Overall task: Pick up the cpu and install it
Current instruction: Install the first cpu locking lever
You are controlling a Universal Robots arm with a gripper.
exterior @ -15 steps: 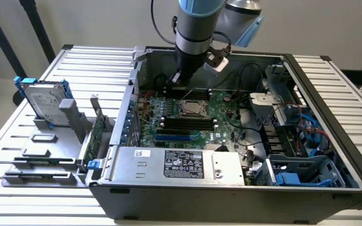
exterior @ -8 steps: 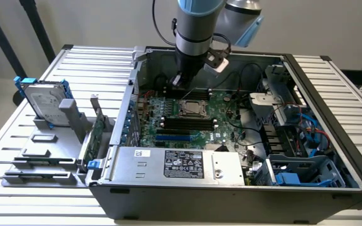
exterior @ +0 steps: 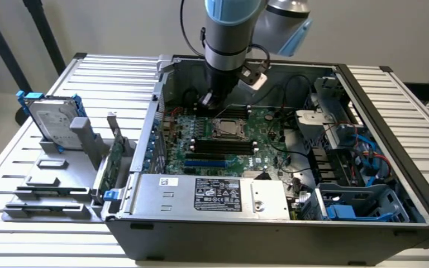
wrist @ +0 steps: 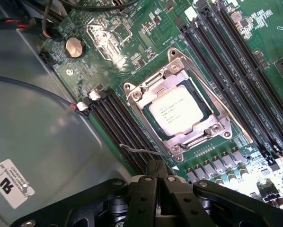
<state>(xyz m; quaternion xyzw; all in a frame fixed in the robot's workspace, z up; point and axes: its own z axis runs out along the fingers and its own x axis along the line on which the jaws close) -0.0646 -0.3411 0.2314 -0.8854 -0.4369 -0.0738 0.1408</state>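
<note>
The gripper point(wrist: 156, 172) is hovering low over the motherboard point(exterior: 263, 151) with its 2 fingers pressing together and pinching nothing. Just ahead of the fingertips, a thin wire lever point(wrist: 142, 151) is sticking out from the corner of the socket frame point(wrist: 133, 91); whether the tips are touching it I cannot tell.

Taking the exterior view as the dial with the socket at its centre, the gripper is hanging at about 11 o'clock. The cpu point(wrist: 175, 109) is already lying flat inside the socket, its silver top showing through the frame's opening, with nothing on it. The memory slots point(exterior: 218, 146) are running past at 6 o'clock, the grey metal box point(exterior: 267, 198) is sitting further out the same way, and the hard drive point(exterior: 51, 120) is standing outside the case at 9 o'clock.

The work in hand is looking like securing the chip, not carrying it. Doing it well is calling for slow, level pressure on the lever alone, keeping the closed tips off the chip's top and off the small parts crowding the socket, since a sideways slip could be bending the wire or scraping the board
</note>
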